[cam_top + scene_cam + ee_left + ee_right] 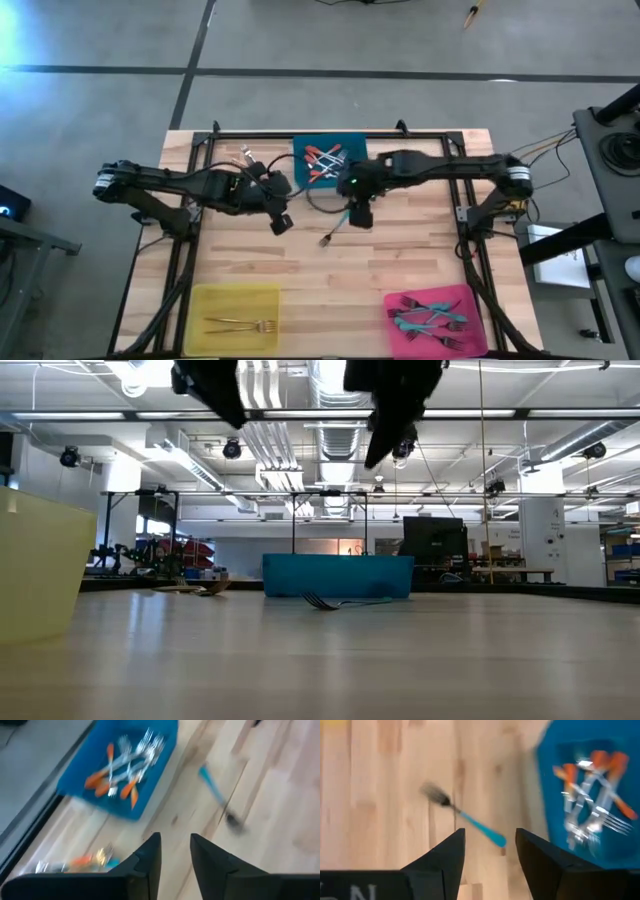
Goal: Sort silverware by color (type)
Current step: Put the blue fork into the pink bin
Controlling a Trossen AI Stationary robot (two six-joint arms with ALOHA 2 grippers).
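Right end effector (pixel 487 852) hovers above the teal fork (pixel 465 820) lying loose on the worktop (pixel 420 260) beside the blue bin (pixel 330 160), fingers partly open and empty. Best bet: centre over the handle, then drop straight. Left end effector (pixel 175 857) moves nearby, slightly parted.

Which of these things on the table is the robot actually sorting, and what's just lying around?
Part of the job:
teal-handled fork loose on the table
orange-handled forks in the blue bin
gold fork in the yellow bin
teal forks in the pink bin

Just lying about:
cables at the table's right edge
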